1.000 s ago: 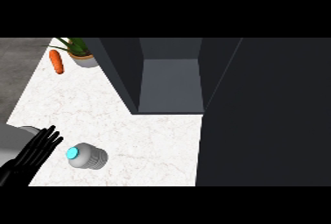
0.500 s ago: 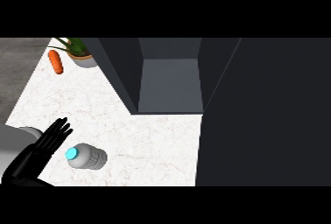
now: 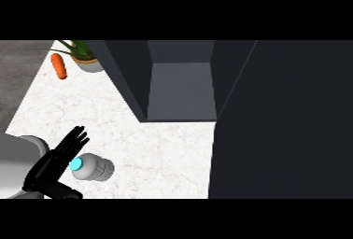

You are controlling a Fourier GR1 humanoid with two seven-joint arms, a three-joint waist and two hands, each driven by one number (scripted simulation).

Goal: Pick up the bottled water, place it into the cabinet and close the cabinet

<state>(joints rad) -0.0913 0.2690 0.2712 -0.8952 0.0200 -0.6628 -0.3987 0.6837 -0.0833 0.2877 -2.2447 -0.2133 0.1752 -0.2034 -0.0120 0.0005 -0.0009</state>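
The bottled water stands on the white marble counter, seen from above as a grey round body with a light blue cap. My left hand is right beside it on its left, fingers straight and pointing up and to the right, touching or nearly touching the cap's edge. The cabinet is open at the back, its grey inside showing, and its dark door fills the right side of the head view. My right hand does not show.
A carrot and a potted plant sit at the counter's far left corner. My grey left forearm comes in at the lower left. The counter's left edge runs along a grey floor.
My left hand has moved up and to the right, from the lower left edge to right beside the bottle. The bottle and cabinet have not moved.
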